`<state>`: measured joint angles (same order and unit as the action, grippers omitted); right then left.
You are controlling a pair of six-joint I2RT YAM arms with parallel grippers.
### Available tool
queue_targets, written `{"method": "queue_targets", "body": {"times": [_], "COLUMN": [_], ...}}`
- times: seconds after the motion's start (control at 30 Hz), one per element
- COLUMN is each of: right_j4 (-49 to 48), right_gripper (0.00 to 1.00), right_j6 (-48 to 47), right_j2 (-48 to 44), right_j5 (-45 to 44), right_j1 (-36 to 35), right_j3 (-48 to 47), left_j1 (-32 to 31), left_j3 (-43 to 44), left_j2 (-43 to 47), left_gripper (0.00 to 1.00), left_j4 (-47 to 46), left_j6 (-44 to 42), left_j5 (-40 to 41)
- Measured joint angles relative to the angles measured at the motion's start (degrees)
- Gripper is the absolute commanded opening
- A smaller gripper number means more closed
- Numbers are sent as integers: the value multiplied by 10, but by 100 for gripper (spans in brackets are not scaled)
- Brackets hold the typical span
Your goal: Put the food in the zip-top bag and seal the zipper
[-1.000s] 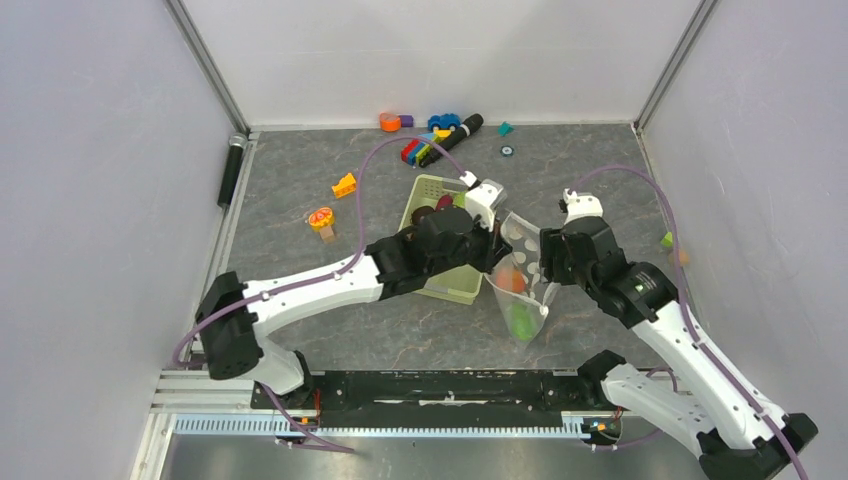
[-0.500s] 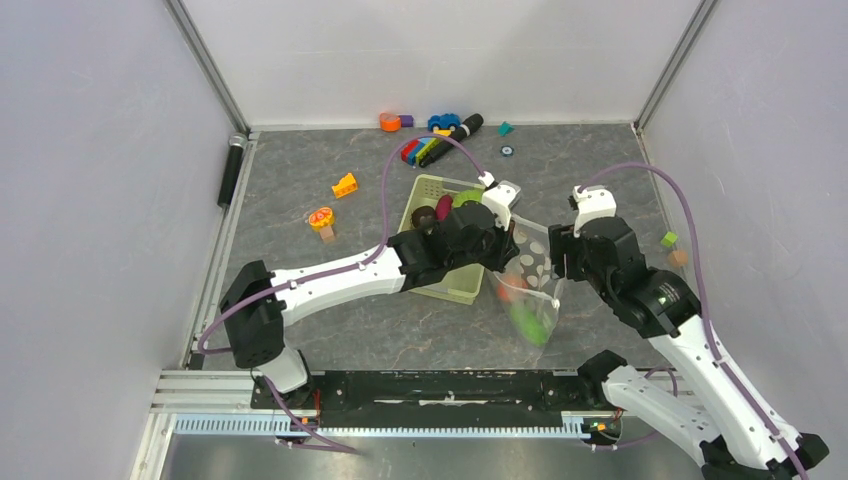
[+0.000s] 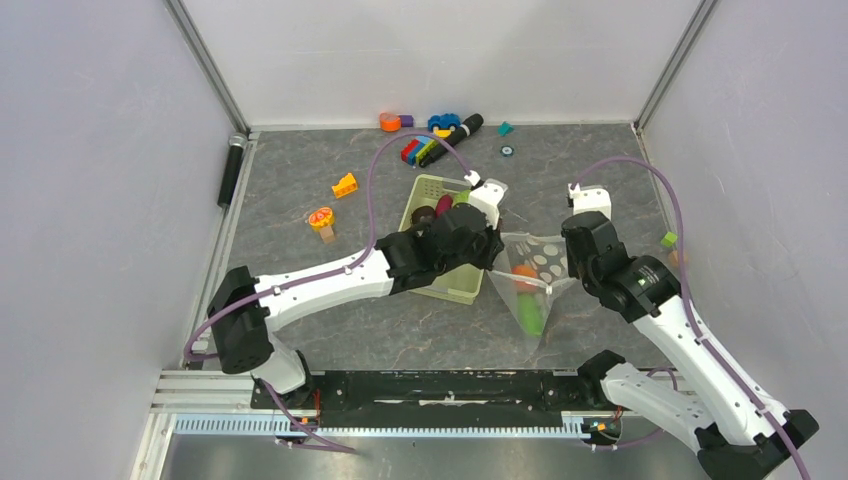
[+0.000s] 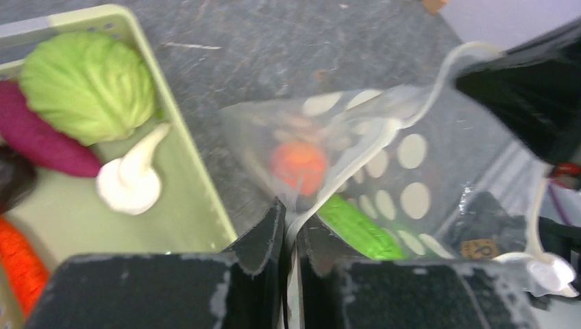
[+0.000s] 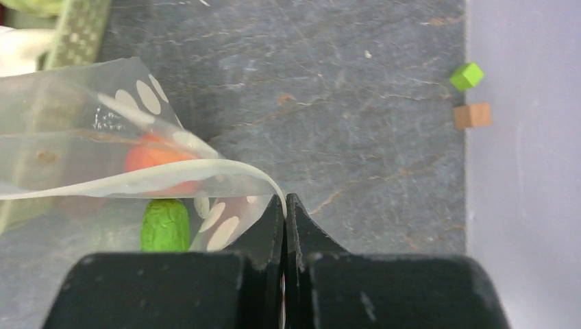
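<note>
The clear dotted zip-top bag (image 3: 537,264) hangs stretched between both grippers, just right of the pale green basket (image 3: 424,189). My left gripper (image 4: 289,218) is shut on the pale zipper (image 4: 384,130) at the bag's left end. On the right corner of the same edge my right gripper (image 5: 285,204) is shut too. Inside the bag lie an orange peach (image 4: 298,166) and a green cucumber (image 4: 356,226). In the basket are the cabbage (image 4: 85,86), the eggplant (image 4: 41,140), a white piece (image 4: 130,181) and the carrot (image 4: 17,264).
Coloured building blocks (image 3: 425,150) lie along the back wall, with an orange block (image 3: 345,185) and a round toy (image 3: 321,218) left of the basket. A green cube (image 5: 467,75) and a brown cube (image 5: 472,115) sit by the right wall. A black cylinder (image 3: 231,170) lies at the left edge.
My right gripper has gone from open to shut on the bag's right corner. The bag's top edge is now pulled out sideways between the two grippers, and the bag has swung right.
</note>
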<state>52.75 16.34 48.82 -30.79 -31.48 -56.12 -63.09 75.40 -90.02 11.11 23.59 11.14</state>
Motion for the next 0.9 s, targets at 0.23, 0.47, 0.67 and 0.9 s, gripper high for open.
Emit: {"method": "queue_targets", "body": {"times": [0.23, 0.47, 0.67, 0.9], "right_j4": [20, -35, -64, -68], "right_gripper": [0, 0, 0, 1], "right_j6": [2, -43, -59, -62], "right_j2": [8, -25, -16, 16], "right_j5": [-45, 41, 102, 132], "right_j1": [0, 2, 2, 2], "right_j3": [-7, -6, -7, -9], "left_j1": [4, 14, 14, 21], "left_j3": [-30, -26, -31, -129], "left_j2": [6, 6, 31, 181], "left_gripper": [69, 100, 100, 100], "left_j4": [26, 34, 30, -12], "left_j6": [-7, -27, -30, -35], "left_j5": [72, 60, -16, -85]}}
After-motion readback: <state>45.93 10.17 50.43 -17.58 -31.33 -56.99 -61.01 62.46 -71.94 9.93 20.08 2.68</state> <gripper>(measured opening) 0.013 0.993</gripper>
